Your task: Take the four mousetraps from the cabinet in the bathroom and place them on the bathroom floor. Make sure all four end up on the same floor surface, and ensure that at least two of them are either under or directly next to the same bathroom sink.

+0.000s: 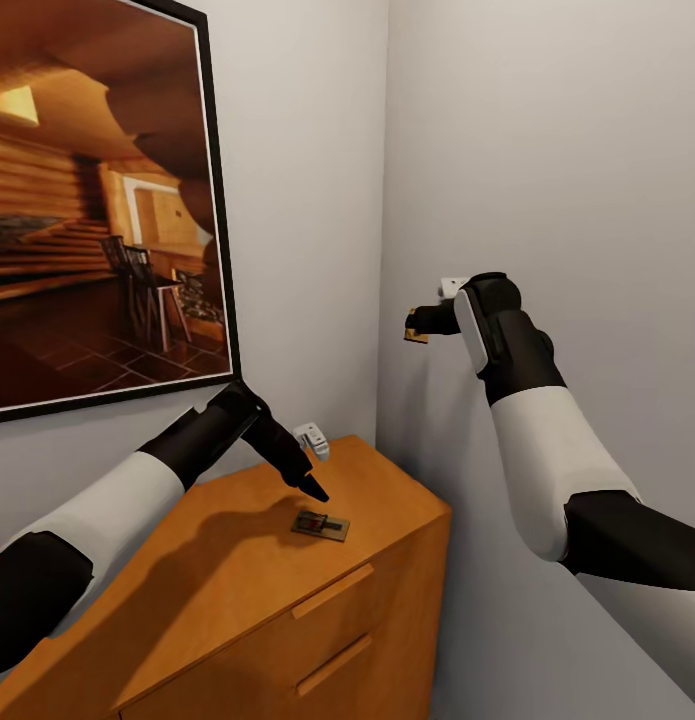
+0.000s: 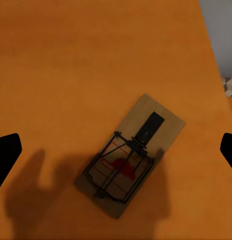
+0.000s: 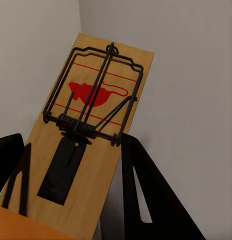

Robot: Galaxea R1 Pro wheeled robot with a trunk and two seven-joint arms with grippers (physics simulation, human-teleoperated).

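One mousetrap [image 1: 321, 525] lies flat on top of the orange-brown cabinet [image 1: 237, 590], near its right end. My left gripper [image 1: 313, 490] hovers just above it. In the left wrist view this mousetrap [image 2: 131, 156] sits between the wide-apart fingertips [image 2: 7, 155], so the gripper is open. My right gripper [image 1: 419, 330] is raised near the wall corner, shut on a second mousetrap [image 1: 417, 337]. In the right wrist view that mousetrap [image 3: 91, 120] stands up between the dark fingers [image 3: 141, 190], showing its wire and red mark. Other mousetraps are out of view.
A large framed picture [image 1: 97, 200] hangs above the cabinet. Two drawer handles [image 1: 332, 592] show on the cabinet front. A small white part of my own wrist shows beside each gripper. A sliver of patterned floor tile [image 2: 229, 85] shows past the cabinet edge.
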